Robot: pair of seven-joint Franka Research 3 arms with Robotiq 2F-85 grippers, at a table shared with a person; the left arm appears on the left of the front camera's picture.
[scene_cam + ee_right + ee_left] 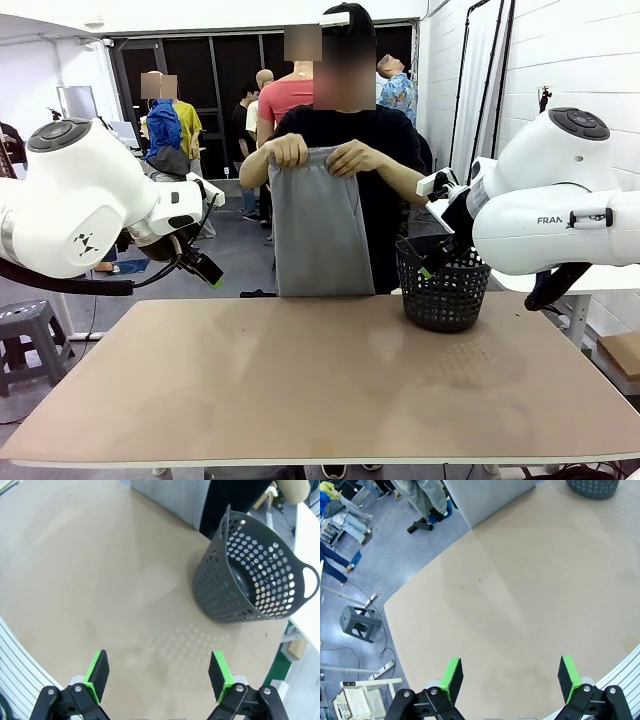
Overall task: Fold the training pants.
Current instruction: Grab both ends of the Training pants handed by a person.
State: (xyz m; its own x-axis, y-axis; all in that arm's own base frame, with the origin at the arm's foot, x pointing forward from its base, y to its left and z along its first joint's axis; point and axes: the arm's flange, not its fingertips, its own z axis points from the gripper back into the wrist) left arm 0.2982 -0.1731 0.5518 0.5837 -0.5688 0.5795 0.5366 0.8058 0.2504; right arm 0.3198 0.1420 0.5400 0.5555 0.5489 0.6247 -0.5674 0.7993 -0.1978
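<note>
While a person point(392, 190) holds the training pants point(320, 225) hanging lengthwise at the table's point(300, 390) twelve o'clock edge, the left gripper point(510, 674) and right gripper point(159, 669) hover empty, jaws wide. Neither seems nearer.

Black perforated plastic basket point(443, 292) upright on tan rectangular tabletop point(300, 390), at 2 o'clock. Grey plastic stool point(25, 328) on floor at 9 o'clock, off table's left edge.

"FRAN" legible on right arm point(556, 212) white casing.
</note>
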